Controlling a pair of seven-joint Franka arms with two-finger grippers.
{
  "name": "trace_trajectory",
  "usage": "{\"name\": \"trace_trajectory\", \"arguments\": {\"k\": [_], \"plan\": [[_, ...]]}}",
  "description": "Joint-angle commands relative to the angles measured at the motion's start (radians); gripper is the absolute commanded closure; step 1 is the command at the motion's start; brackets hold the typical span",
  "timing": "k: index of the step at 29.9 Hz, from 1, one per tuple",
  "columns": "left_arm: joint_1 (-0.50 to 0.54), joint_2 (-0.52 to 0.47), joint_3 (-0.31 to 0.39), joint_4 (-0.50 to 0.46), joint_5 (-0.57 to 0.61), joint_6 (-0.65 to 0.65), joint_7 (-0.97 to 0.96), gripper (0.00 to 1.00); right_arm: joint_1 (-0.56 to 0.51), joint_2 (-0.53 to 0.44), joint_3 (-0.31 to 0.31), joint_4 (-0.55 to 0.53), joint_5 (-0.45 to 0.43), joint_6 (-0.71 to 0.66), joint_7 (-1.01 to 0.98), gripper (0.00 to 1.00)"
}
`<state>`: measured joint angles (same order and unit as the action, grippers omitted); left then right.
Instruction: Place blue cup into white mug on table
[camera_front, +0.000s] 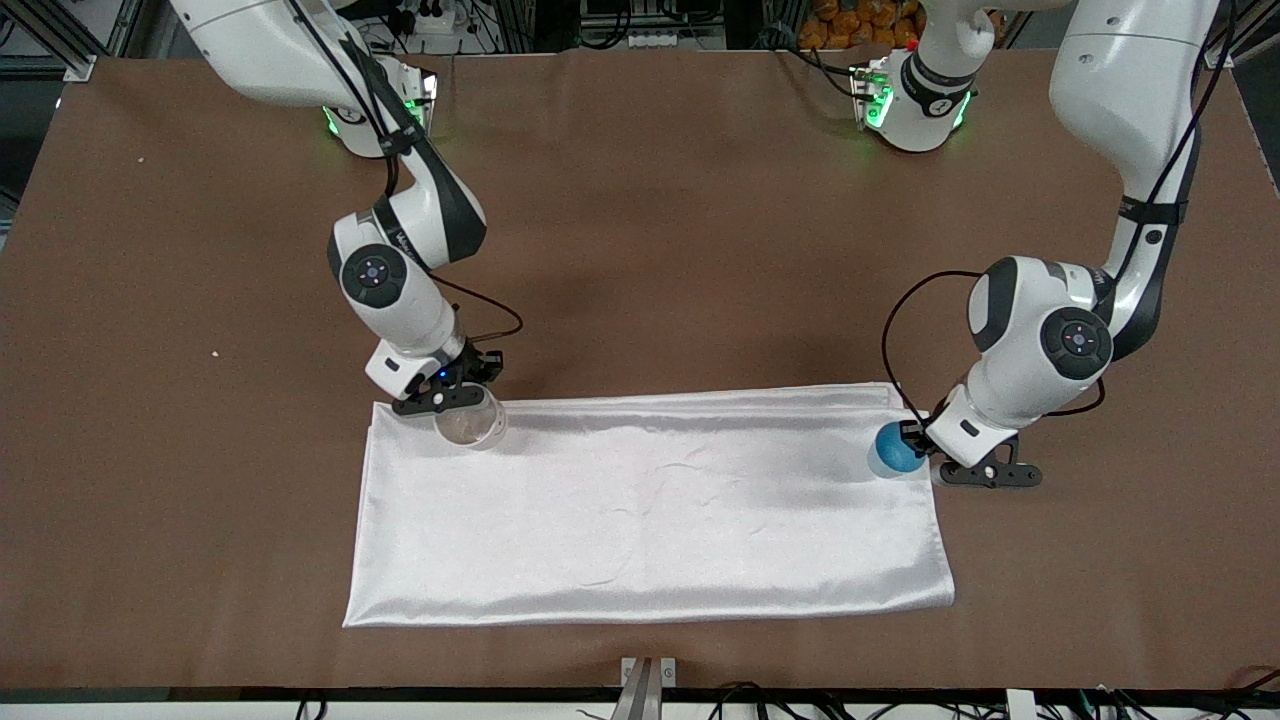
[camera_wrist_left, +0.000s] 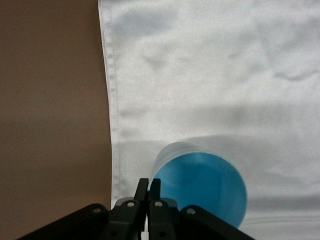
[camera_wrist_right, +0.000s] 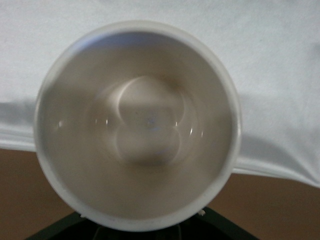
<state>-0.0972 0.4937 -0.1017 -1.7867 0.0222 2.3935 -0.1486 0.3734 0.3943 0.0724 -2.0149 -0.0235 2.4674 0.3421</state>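
Front view: high, facing both arms across the bench (camera_front: 640, 200). Wrist views: close, looking down past each pincer; white cloth (camera_front: 650, 510) shared by all three.

The white mug (camera_wrist_right: 137, 125) fills the right wrist view; its handle is hidden and the right gripper's (camera_front: 443, 393) fingers sit under its rim, cut off at the edge. In the front view the mug is partly covered by that gripper. The blue cup's (camera_wrist_left: 200, 187) lower part is cut off, its wall blurred.
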Motion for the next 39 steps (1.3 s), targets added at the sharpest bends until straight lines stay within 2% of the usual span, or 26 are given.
{"name": "trace_trajectory", "arguments": {"k": [1, 5, 22, 26, 39], "plan": [[-0.004, -0.024, -0.001, 0.039, 0.03, -0.086, -0.009, 1.0, 0.088, -0.055, -0.005, -0.067, -0.006, 0.028, 0.165, 1.0], [-0.016, -0.03, -0.004, 0.072, 0.03, -0.131, -0.012, 1.0, 0.151, -0.055, -0.005, -0.067, -0.006, 0.044, 0.282, 1.0], [-0.144, -0.047, -0.003, 0.075, 0.03, -0.154, -0.065, 1.0, 0.397, -0.041, -0.008, -0.07, -0.023, 0.081, 0.64, 1.0], [-0.17, -0.04, -0.003, 0.073, 0.03, -0.155, -0.072, 1.0, 0.421, -0.035, -0.01, -0.08, -0.042, 0.087, 0.687, 1.0], [-0.22, -0.02, -0.001, 0.072, 0.03, -0.155, -0.17, 1.0, 0.489, 0.069, -0.011, -0.088, -0.108, 0.234, 0.879, 1.0]]}}
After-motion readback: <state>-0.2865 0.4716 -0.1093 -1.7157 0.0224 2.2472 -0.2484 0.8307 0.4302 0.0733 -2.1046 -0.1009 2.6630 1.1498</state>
